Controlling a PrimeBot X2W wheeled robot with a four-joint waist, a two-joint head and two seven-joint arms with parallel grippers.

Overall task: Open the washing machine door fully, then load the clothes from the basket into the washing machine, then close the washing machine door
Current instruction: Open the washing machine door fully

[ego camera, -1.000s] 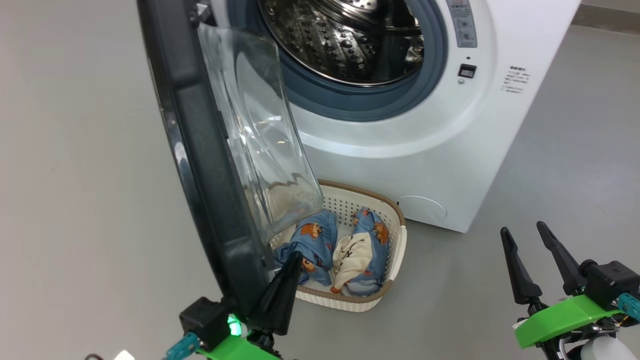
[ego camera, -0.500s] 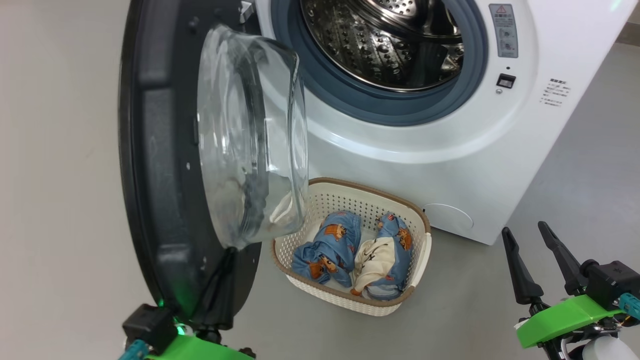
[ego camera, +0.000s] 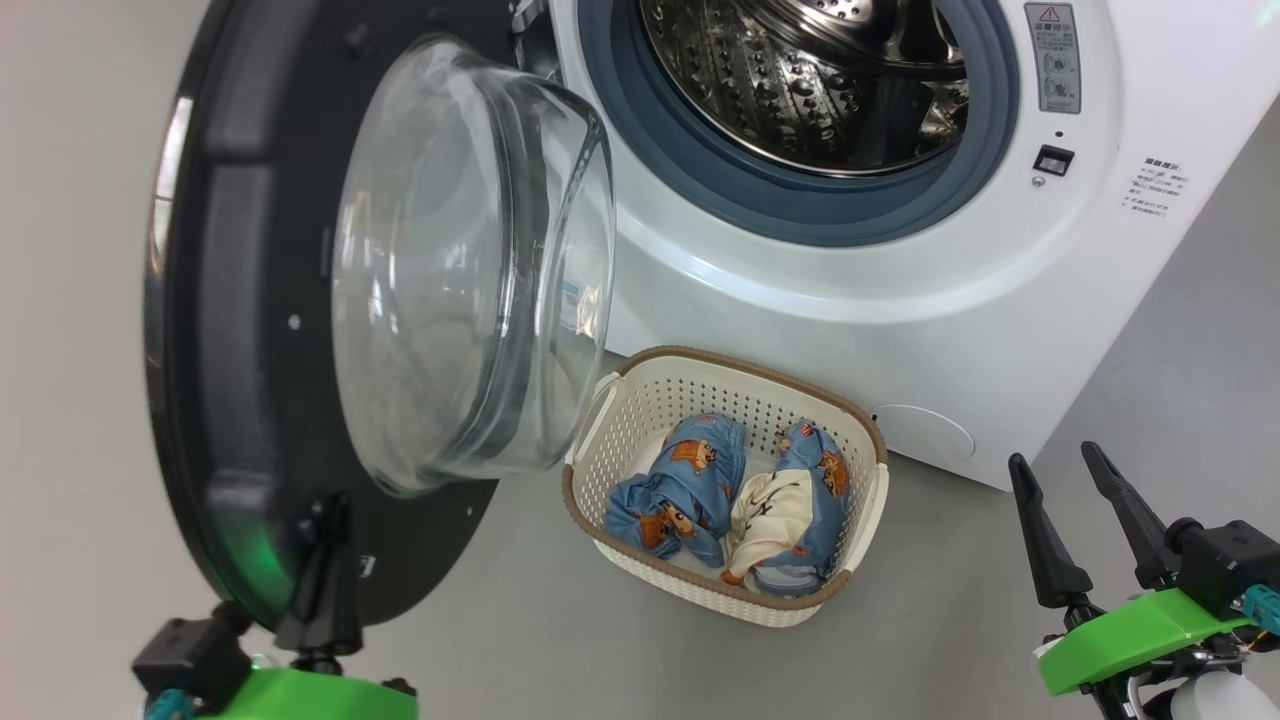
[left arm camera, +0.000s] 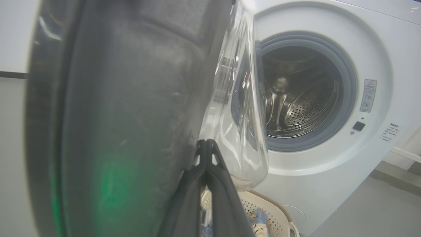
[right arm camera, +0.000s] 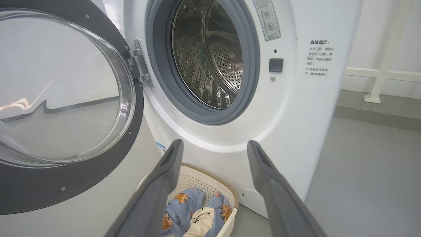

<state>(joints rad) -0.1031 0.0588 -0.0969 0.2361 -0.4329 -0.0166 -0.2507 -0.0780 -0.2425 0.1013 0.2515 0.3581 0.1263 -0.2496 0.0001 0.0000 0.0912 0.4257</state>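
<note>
The washing machine (ego camera: pixel 800 330) stands with its steel drum (ego camera: pixel 800 80) exposed. The washing machine door (ego camera: pixel 240 300) is swung wide to the left, its glass bowl (ego camera: pixel 450 270) facing me. My left gripper (ego camera: pixel 330 505) is shut, holds nothing, and its tip rests against the lower inner face of the black rim (left arm camera: pixel 115 115); the shut fingertips (left arm camera: pixel 206 143) show in the left wrist view. The basket (ego camera: pixel 640 420) sits on the floor below the drum with the clothes (ego camera: pixel 680 480) inside, two blue bundles, one with a cream panel (ego camera: pixel 770 505). My right gripper (ego camera: pixel 1055 458) stands open at the lower right, apart from everything.
Grey floor surrounds the machine. From the right wrist view the open gripper (right arm camera: pixel 214 142) looks at the drum (right arm camera: pixel 207 56), the door (right arm camera: pixel 65 184) and the basket (right arm camera: pixel 197 171). A white rail (right arm camera: pixel 381 75) runs along the wall to the machine's right.
The door has swung further open to the left with my shut left gripper pushing on its inner face. The head view has shifted. The right gripper has moved a little with it.
</note>
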